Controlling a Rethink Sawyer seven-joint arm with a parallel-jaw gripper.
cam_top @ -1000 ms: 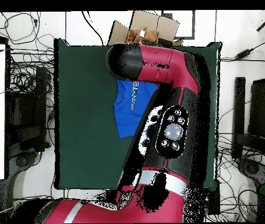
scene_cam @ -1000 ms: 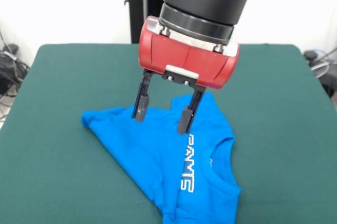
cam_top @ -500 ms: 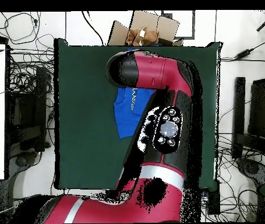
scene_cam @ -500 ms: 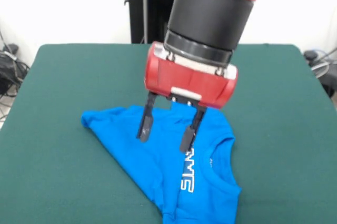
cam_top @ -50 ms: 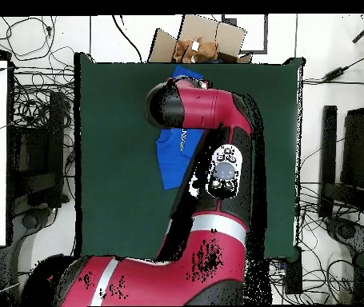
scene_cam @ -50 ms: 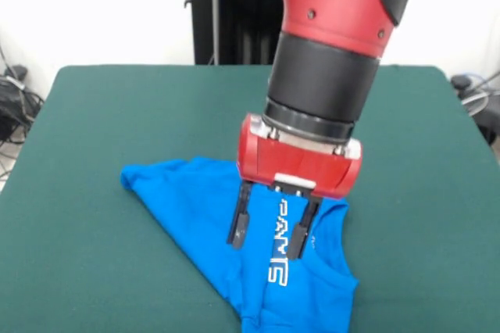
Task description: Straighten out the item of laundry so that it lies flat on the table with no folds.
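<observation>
Your shirt [scene_cam @ -50 ms: 234,231] lies near the front middle of the green surface [scene_cam @ -50 ms: 94,130], folded into a rough triangle, so the flattening is not yet done. The gripper [scene_cam @ -50 ms: 268,238] hangs over the white lettering, jaws open, holding nothing.

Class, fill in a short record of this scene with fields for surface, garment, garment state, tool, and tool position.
surface: table with a dark green top
garment: bright blue T-shirt, white lettering
garment state: crumpled and folded, not flat
tool: tool on the red and black arm, fingers apart, holding nothing
tool position: over the shirt's chest, fingertips either side of the lettering; contact with the cloth cannot be told
</observation>
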